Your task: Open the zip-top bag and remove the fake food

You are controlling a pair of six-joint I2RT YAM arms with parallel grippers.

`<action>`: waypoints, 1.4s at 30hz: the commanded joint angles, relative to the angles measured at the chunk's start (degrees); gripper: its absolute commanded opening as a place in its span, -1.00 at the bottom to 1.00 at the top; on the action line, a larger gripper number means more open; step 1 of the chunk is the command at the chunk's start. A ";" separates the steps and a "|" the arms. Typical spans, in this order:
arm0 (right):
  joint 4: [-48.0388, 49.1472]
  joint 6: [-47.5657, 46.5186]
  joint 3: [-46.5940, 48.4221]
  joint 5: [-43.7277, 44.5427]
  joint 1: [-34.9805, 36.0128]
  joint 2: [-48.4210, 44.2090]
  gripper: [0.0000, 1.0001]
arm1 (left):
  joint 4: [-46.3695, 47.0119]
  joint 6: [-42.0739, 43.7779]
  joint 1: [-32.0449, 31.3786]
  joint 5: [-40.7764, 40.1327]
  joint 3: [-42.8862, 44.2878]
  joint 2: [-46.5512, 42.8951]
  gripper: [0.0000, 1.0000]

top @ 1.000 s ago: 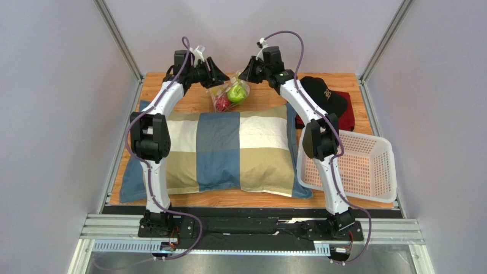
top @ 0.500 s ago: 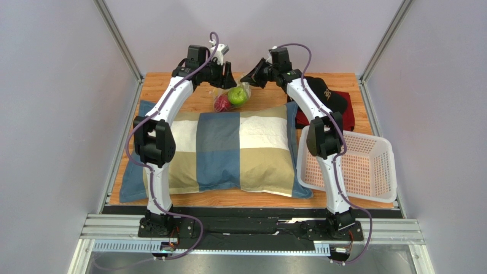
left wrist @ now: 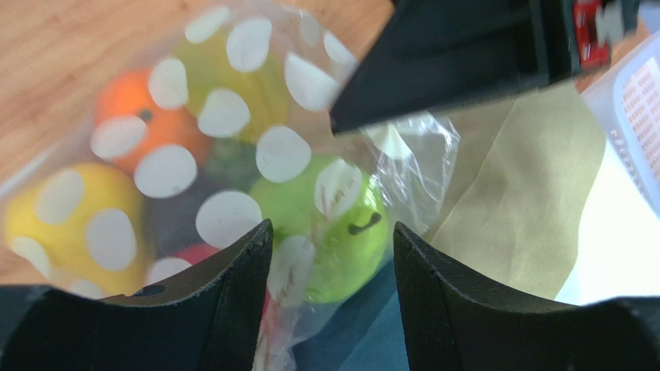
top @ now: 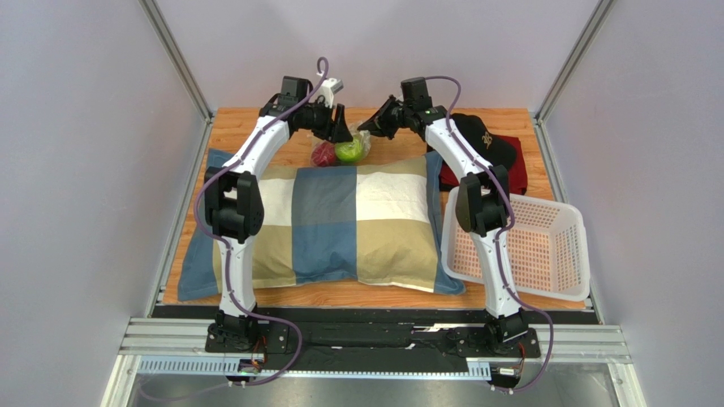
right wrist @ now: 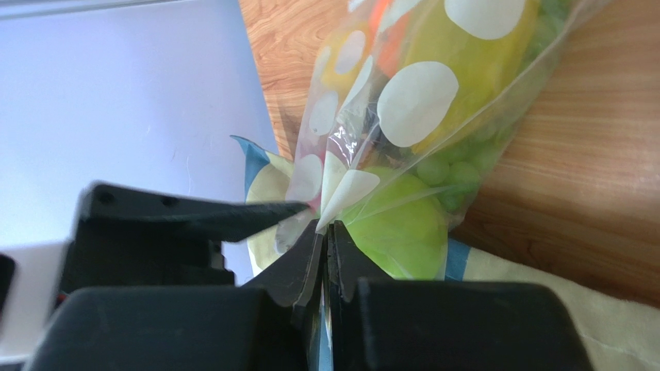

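Observation:
The zip-top bag [top: 343, 149], clear with white oval dots, lies at the back of the table against the pillow's far edge. Its fake food shows through the film: a green apple [left wrist: 341, 255], an orange [left wrist: 128, 116], a lemon [left wrist: 46, 216], and green grapes [right wrist: 465, 166]. My left gripper [left wrist: 333, 232] is open, its jaws standing either side of the apple's bulge, with loose film beside the left finger. My right gripper [right wrist: 327, 226] is shut on a fold of the bag's film [right wrist: 341, 193]. The two grippers [top: 342, 133] [top: 367, 127] meet just above the bag.
A checked pillow [top: 357, 220] fills the middle of the wooden table [top: 246, 127]. A white perforated basket [top: 544, 254] sits at the right. A black cap [top: 484, 140] lies on a red cloth [top: 517, 174] at the back right.
Both grippers have moved a little toward the pillow's far edge. The left jaws have spread a little wider.

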 commanded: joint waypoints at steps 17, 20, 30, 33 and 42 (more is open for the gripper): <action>-5.27 20.04 1.01 5.76 4.03 -7.58 -0.78 | 13.51 5.73 -5.25 -5.58 -10.32 -7.04 0.31; -4.91 21.10 1.19 5.59 4.03 -7.41 -0.77 | 13.60 5.90 -5.16 -5.50 -10.58 -7.39 0.29; -4.39 22.51 0.75 5.32 4.03 -6.70 -0.88 | 9.83 4.94 -5.16 -8.22 -10.58 -6.34 0.25; -4.30 22.86 1.01 5.24 3.94 -6.70 -0.89 | 7.81 4.23 -4.99 -11.30 -9.18 -4.67 0.08; -5.43 21.11 0.40 6.20 2.28 -6.53 -0.39 | 8.23 3.97 -4.64 -17.71 -7.94 -4.49 -1.00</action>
